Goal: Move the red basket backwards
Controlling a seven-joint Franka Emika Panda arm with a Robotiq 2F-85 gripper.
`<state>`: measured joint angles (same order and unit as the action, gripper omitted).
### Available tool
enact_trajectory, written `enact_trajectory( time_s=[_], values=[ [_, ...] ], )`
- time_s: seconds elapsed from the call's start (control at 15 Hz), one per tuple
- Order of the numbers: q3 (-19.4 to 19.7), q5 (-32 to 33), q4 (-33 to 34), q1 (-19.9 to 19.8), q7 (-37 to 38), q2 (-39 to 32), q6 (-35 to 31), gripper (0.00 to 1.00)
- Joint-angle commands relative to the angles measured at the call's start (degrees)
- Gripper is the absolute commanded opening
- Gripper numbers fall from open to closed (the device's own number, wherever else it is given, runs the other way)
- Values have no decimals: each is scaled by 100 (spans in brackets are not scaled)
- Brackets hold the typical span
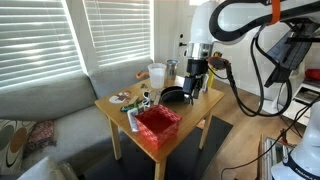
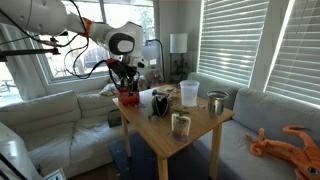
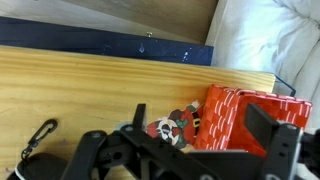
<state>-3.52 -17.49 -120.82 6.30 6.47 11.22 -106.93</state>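
Red plastic is sitting right at the nearest corner of the wooden table (image 1: pixel 108 102), and that is what is worrying me. The red basket (image 1: pixel 158 125) is perching so close to the edge that a crooked push could be sending it onto the floor. Its thin walls may also be flexing and slipping out of a light pinch.

Further back the tabletop is getting crowded. A black rounded object (image 1: pixel 175 96), a white pitcher (image 1: pixel 157 75) and a metal cup (image 1: pixel 172 68) are standing behind it, so a long slide backwards is risking a knock.

The gripper (image 1: pixel 196 84) is hanging over that far side. In the wrist view its jaws are standing spread with nothing between them, and the basket is lying off to one side, not yet within reach.

The basket itself is looking square, bright and light, with solid walls marked with white lines in a brick pattern. I can see that nothing is inside.
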Motion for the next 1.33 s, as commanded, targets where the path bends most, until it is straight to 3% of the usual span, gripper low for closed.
enact_trajectory(
  time_s=[0.0,0.47,0.53,0.8,1.13,1.2,1.27],
  values=[
    [-97,-218,545,83,-591,-549,25,100],
    [-204,-516,1538,63,-858,-1437,510,100],
    [-232,-283,1128,74,-720,-1159,123,100],
    [-234,-339,1397,60,-746,-1394,336,100],
    [-259,-371,1434,106,404,-1656,-103,100],
    [-264,-369,1461,112,564,-1725,-98,96],
    [-275,-385,1477,118,664,-1784,-90,78]
  ],
)
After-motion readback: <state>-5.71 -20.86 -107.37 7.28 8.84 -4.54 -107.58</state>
